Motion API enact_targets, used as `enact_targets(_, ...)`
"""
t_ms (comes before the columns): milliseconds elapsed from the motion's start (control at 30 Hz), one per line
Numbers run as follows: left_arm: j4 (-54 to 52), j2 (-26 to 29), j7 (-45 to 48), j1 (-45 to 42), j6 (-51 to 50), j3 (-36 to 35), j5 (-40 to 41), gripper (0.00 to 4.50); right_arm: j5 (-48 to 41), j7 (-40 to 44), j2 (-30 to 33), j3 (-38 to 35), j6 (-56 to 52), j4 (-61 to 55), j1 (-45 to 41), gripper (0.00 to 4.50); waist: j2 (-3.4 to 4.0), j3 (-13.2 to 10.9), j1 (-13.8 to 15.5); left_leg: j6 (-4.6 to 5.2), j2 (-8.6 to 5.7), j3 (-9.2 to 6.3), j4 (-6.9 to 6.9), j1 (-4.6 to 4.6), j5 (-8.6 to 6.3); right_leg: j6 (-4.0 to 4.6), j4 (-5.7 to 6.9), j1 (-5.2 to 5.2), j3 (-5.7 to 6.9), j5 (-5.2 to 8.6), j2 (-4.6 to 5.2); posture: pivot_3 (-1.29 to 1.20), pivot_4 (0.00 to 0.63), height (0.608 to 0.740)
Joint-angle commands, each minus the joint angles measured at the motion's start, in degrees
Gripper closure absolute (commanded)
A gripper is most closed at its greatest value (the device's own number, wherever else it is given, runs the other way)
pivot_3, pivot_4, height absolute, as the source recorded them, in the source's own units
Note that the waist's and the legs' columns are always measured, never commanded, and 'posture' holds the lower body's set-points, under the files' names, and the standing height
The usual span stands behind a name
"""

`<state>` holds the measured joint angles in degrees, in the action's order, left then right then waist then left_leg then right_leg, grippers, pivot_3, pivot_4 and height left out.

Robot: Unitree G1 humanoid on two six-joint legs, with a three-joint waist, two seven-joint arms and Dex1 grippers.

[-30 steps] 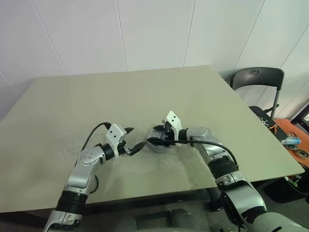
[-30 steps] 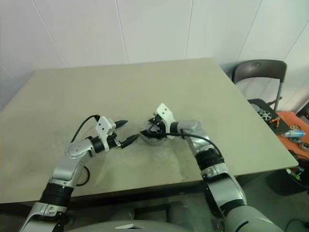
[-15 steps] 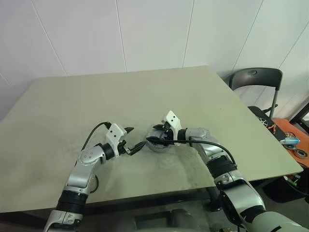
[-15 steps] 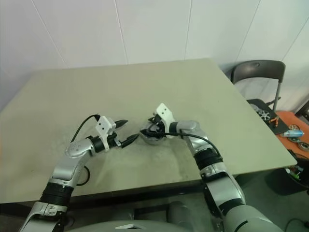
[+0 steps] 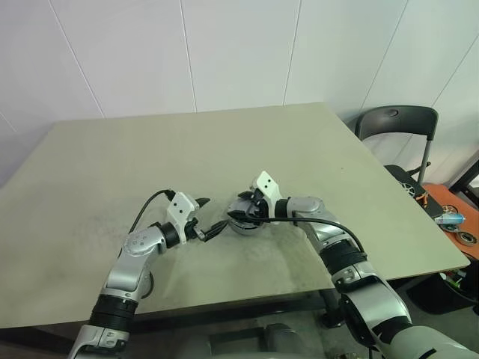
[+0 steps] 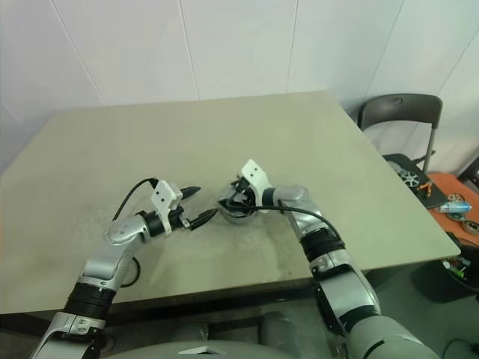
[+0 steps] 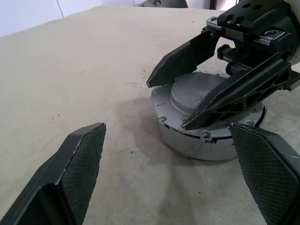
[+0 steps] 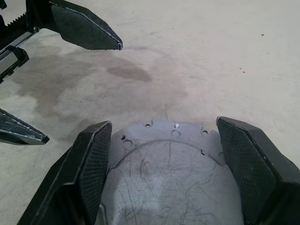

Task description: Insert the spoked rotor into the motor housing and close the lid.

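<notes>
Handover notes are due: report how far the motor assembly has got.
Done, apparently: the lid sits on the housing; the rotor is presumably inside. In hand: the right end effector straddles the lid, fingers either side, contact unclear. The left end effector is open beside it. Left: confirm the lid is seated, then withdraw.

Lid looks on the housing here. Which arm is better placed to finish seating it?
Right, likely. The right tool straddles the lid atop the motor housing, one finger on each side. The left tool hangs open beside the housing, apart from it.
</notes>
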<state>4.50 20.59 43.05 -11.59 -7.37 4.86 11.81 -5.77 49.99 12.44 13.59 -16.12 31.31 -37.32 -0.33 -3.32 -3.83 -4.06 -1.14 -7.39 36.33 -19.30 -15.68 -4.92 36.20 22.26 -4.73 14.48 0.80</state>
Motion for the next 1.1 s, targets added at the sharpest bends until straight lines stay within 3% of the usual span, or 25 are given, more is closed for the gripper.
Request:
enact_targets(33,-1.03,0.22,-0.22,-0.44,0.58,-0.39,0.07,0.00,2.29,4.47,3.34,3.58,-4.56,-0.43,2.50,1.24,0.02,0.02,0.06,0.00,0.00,0.00,0.00,0.00,0.00,0.00,0.00,0.00,0.00,0.00,0.00,0.00,0.000,0.740)
enact_targets(100,-1.00,0.25,-0.25,-0.43,0.59,-0.39,0.10,0.00,2.55,7.62,4.86,6.18,-6.03,-3.37,4.39,1.24,0.04,0.12,0.49,0.00,-0.02,-0.02,-0.02,-0.04,0.00,-0.01,-0.04,0.02,0.01,0.00,0.02,0.00,0.000,0.740)
enact_targets(500,0.29,0.62,0.02,-1.14,1.08,-0.52,0.06,0.00,3.54,2.23,3.58,4.22,-4.47,-0.32,2.62,1.24,-0.03,0.36,1.19,0.00,-0.01,-0.02,-0.15,0.01,-0.01,-0.05,-0.09,0.03,0.05,0.07,0.03,0.00,0.000,0.740)
enact_targets(1100,3.45,-0.80,0.23,-4.21,1.51,0.92,-0.51,0.00,3.43,2.81,3.79,4.38,-3.76,0.04,2.79,1.24,-0.02,0.50,1.10,0.00,-0.01,-0.02,-0.12,0.10,-0.01,-0.04,-0.04,-0.03,0.04,0.07,0.01,0.00,0.000,0.740)
